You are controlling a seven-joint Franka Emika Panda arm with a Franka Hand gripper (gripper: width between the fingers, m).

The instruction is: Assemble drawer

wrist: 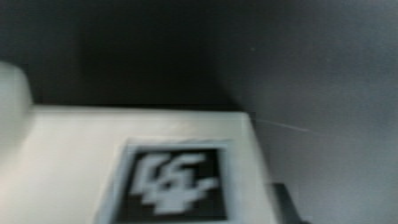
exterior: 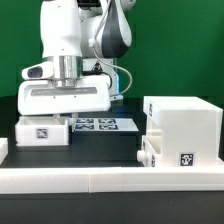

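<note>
On the black table [exterior: 108, 146] a small tray [exterior: 42, 131] lies directly under the gripper [exterior: 66, 113], long side across the exterior view; its fingers are slightly parted; whether they are closing cannot be told

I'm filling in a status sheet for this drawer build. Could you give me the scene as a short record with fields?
left tray: on the table, exterior view's left, marker facing up
pincer: low over the left tray; slightly open; whether closing, cannot tell
wrist view: close on a white marked surface
housing: exterior view's right, upright, marker on its front
second tray: against the housing's lower side; whether inserted, cannot tell
marker board: flat, behind, between left tray and housing
border wall: along the near edge
</note>
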